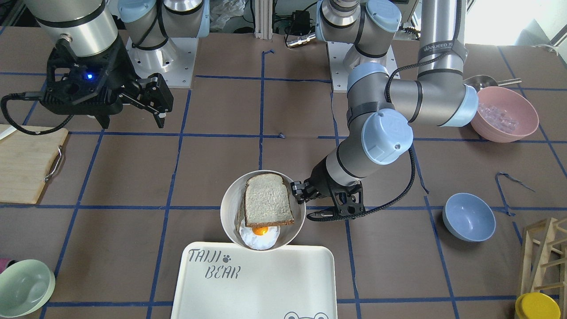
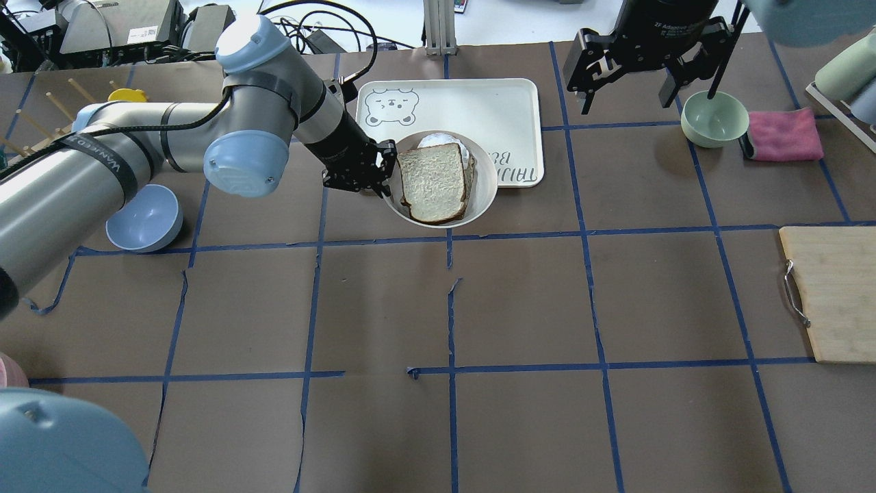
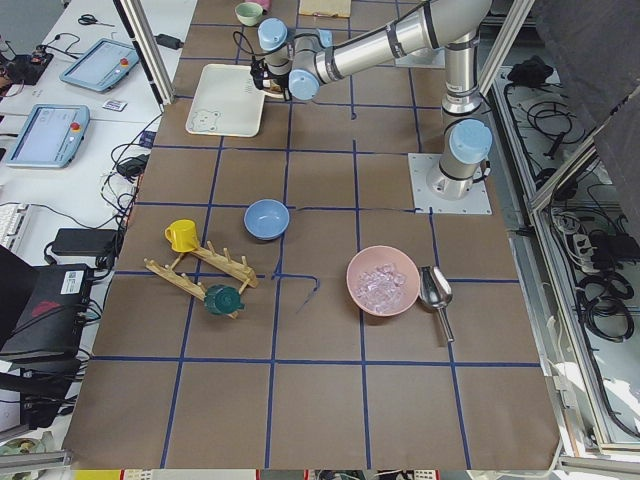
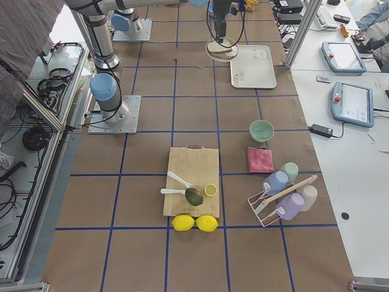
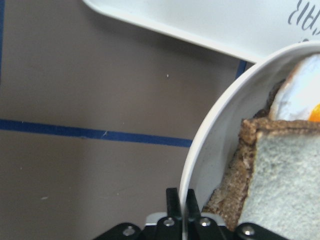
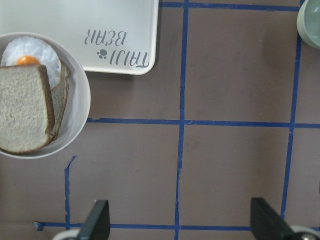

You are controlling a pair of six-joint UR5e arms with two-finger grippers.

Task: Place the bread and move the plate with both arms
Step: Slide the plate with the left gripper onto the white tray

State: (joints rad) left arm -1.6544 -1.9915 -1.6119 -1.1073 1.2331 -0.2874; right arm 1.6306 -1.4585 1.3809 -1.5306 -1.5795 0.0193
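Tightly, the left tool [image 1: 295,189] is clamped on the plate [image 1: 229,201] rim. The plate overlaps the TAIJI BEAR tray [image 1: 266,283] at its robot-side edge, with bare table [image 1: 133,177] open toward the robot. On the plate, the bread [image 1: 268,199] tops another slice [image 2: 469,174] and a fried egg [image 1: 259,237], its long axis running robot-to-tray and its rounded top toward the robot. The right tool [image 1: 131,120] hangs spread apart, well away.

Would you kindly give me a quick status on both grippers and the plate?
Left gripper shut on plate rim. Right gripper open, raised, apart from plate. Bread lies on plate, over fried egg. Plate edge overlaps tray.
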